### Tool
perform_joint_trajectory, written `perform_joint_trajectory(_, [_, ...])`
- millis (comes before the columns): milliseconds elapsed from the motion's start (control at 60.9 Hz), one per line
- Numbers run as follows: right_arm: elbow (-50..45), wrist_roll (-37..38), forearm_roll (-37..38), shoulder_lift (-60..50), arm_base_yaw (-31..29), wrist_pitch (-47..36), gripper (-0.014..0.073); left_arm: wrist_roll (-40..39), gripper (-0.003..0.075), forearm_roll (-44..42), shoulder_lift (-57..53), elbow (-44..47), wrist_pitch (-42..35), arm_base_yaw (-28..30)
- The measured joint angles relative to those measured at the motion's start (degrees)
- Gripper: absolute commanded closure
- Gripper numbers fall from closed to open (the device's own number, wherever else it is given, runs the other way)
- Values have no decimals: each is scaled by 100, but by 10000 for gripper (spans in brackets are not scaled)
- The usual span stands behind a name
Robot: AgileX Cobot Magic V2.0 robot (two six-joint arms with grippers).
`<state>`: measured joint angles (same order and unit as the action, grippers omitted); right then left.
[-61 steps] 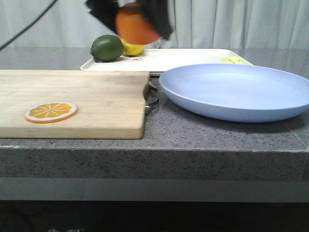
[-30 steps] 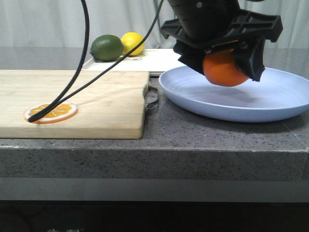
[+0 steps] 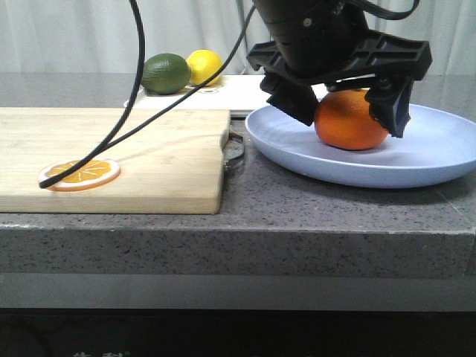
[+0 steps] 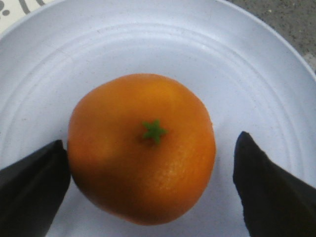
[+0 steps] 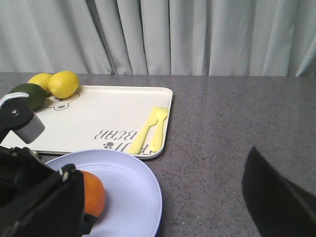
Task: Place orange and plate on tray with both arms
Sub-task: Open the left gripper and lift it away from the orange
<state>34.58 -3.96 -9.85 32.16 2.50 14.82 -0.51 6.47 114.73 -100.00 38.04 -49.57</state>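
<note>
My left pincer (image 3: 348, 111) stands spread around the orange (image 3: 350, 119) on the plate (image 3: 416, 160); cutting board (image 3: 149, 152) adjacent, tray (image 5: 103, 121) behind.

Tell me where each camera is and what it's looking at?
Front view: low at the table's edge, facing forward; shows the cutting board, plate, orange and left gripper.
Left wrist view: straight above the orange, black fingers either side.
Right wrist view: on the near side of the plate, facing the tray; its own fingers show.
All three share orange and plate.
</note>
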Motion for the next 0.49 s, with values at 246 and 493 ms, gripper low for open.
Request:
perform_joint_trajectory(246, [0,0,0,0,0,3,-59,0,316,-252,0,-1168,1315,0])
perform_joint_trajectory(493, [0,0,0,0,0,3,-59,0,736,-288,0,-1531,2092,0])
